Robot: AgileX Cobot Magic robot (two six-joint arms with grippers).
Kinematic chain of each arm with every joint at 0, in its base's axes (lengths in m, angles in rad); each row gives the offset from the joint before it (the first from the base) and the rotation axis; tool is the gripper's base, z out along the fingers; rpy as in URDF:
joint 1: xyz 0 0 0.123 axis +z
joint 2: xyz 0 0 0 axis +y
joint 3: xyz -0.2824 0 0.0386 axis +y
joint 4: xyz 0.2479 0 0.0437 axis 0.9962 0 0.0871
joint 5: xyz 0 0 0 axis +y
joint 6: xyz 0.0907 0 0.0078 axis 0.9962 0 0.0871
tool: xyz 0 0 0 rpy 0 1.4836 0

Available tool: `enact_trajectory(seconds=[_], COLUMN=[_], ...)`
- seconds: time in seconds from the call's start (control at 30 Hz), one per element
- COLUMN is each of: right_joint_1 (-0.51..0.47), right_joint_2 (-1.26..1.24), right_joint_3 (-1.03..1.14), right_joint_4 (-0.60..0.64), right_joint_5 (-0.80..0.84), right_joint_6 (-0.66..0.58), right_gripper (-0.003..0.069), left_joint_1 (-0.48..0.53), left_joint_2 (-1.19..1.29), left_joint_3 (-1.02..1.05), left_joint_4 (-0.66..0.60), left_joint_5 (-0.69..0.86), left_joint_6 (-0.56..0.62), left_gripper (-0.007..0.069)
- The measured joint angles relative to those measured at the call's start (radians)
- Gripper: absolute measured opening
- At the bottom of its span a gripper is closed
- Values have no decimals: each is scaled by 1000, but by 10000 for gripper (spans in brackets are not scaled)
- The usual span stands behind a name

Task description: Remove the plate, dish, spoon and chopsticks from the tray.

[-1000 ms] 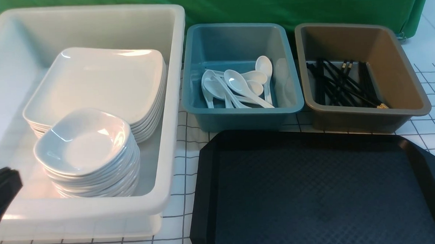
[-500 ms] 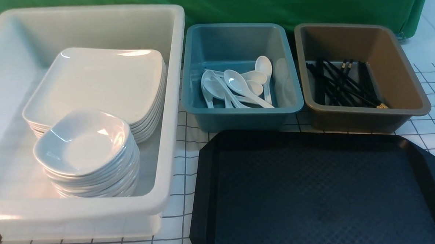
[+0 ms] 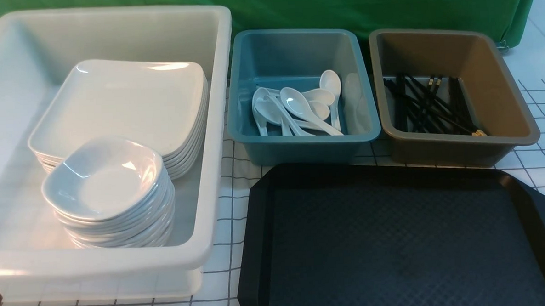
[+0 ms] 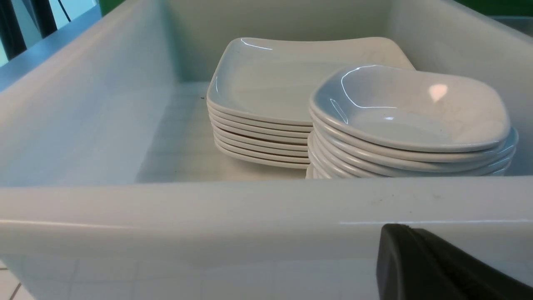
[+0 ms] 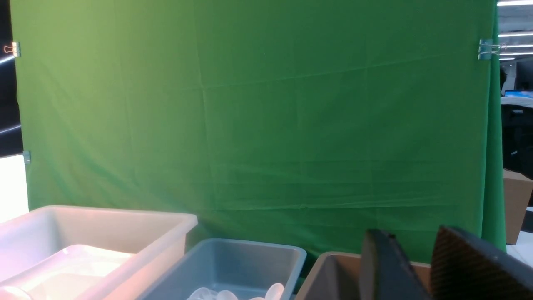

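Large white plastic tub [image 3: 216, 128] at the counter's left edge: stacked glossy white square plates [image 3: 128, 104], with stacked small rounded-square white dishes [image 3: 105, 178] nearer the front wall. Left fingers [image 4: 433, 266]: one dark tip visible outside that front wall; closed.

Teal plastic tub [image 3: 299, 142], centre back: white soup spoons [image 3: 298, 106].

Brown plastic tub [image 3: 505, 115], right back: thin black chopsticks [image 3: 427, 105], long axes roughly front-to-back.

Black diamond-textured rectangular tray [image 3: 396, 239], front right: bare. Judged: clearing done.

Right fingers [image 5: 416, 266]: parted, holding nothing, raised well short of the brown tub.
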Motion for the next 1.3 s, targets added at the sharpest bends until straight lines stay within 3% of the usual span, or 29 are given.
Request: enact_trajectory(seconds=[0.83,1.03,1.3], right_joint_1=[0,0,0], right_joint_2=[0,0,0], right_joint_3=[2,44,53], right_joint_4=[0,45,60], right_joint_5=[-5,-43,-32], right_joint_6=[-2,-80,-97], right_gripper=[221,230,237], left_joint_1=[0,0,0], left_joint_2=[0,0,0], left_joint_3=[0,0,0], left_joint_4=[0,15,19], left_joint_5=[0,0,0], left_joint_6=[-1,-1,-1], left_gripper=[0,0,0])
